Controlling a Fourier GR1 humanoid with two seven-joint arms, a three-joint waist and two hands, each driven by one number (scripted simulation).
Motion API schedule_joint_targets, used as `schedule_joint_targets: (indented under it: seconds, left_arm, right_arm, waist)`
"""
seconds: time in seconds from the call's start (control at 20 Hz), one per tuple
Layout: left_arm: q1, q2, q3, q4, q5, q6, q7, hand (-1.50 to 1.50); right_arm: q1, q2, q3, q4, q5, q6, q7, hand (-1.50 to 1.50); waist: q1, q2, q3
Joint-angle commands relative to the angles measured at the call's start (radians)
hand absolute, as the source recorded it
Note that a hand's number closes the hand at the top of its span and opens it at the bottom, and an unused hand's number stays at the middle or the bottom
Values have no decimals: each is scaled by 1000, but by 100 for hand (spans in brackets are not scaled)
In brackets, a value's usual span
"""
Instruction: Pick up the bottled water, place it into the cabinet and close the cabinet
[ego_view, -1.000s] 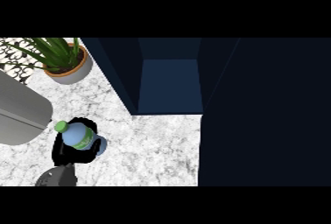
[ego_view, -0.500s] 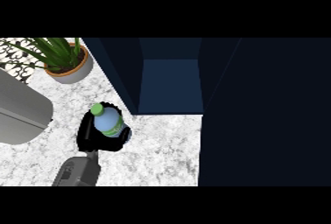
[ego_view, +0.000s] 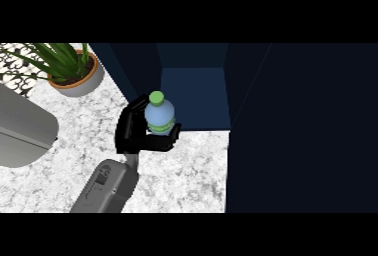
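Bottled water (ego_view: 159, 116) nearer cabinet (ego_view: 193, 95), left hand (ego_view: 133, 132) fingers curled round it

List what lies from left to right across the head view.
grey rounded object → potted plant → left hand, its fingers curled round the water bottle → open cabinet → dark panel

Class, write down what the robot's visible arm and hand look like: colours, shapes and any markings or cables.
Only one arm shows. The left hand is black, with slim, segmented fingers and a thumb. A narrow grey wrist link joins it to the grey forearm, a boxy shell with rounded corners and faint darker marks on its upper face. No cables or sleeves show.
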Motion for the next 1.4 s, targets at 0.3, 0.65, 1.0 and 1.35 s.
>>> schedule_joint_targets:
  seconds: [0.3,0.65,1.0,1.35]
  left_arm:
    - [-261,-7,-130,185,-8,310,87,150]
    - [-320,-7,-85,317,16,312,70,150]
    - [-525,-7,-10,573,84,302,12,150]
    - [-624,-7,-21,745,149,342,-112,150]
  right_arm:
    - [15,-13,-33,-159,-81,-33,55,-150]
    - [29,-11,-19,-149,-131,-29,62,-150]
    - [19,-25,-64,-85,-148,-5,38,-150]
    - [-10,-26,-30,-56,-116,21,41,-150]
  waist:
    - [-24,6,-1]
    - [-29,11,-1]
    - [-39,15,-1]
    - [-52,21,-1]
